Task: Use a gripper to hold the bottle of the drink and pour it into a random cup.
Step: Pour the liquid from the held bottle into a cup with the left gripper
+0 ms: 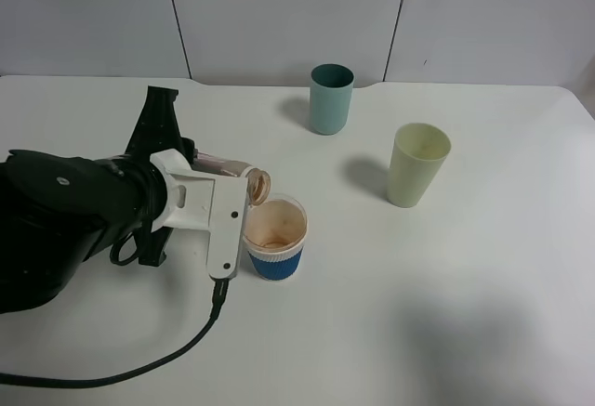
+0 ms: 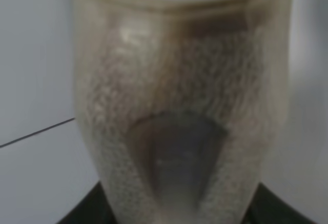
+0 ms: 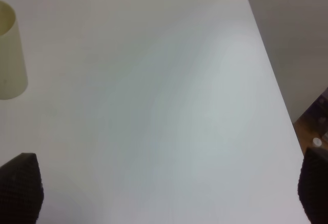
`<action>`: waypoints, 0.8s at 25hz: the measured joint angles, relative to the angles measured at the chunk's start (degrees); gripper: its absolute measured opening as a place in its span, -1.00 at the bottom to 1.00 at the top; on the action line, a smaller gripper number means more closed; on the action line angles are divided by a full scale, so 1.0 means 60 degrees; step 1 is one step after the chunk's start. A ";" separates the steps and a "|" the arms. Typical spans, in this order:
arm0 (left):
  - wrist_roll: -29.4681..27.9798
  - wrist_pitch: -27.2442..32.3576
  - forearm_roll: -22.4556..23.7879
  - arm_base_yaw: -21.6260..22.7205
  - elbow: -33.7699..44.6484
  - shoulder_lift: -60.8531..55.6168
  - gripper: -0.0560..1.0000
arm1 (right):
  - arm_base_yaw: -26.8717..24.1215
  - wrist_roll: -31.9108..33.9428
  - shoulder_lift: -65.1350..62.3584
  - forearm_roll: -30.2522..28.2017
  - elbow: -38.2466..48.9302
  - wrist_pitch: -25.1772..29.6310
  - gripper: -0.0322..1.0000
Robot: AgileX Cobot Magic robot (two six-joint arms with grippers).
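My left gripper, black with white bracket parts, is shut on the clear bottle. It holds the bottle tipped on its side, with the open neck over the rim of the blue-sleeved cup. The cup's inside is brown-stained, with a little brown drink at the bottom. In the left wrist view the bottle fills the frame, coated with brownish foam and with no pool of liquid to see. My right gripper is open and empty above bare table. It is out of the high view.
A teal tumbler stands at the back. A pale green tumbler stands to the right and also shows in the right wrist view. The gripper's black cable trails over the front left. The table's right edge is near my right gripper.
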 joint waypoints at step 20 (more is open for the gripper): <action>0.0021 -0.0180 0.1937 0.0000 0.0000 0.0054 -0.33 | 0.0000 0.0000 0.0000 -0.0018 0.0000 0.0000 0.98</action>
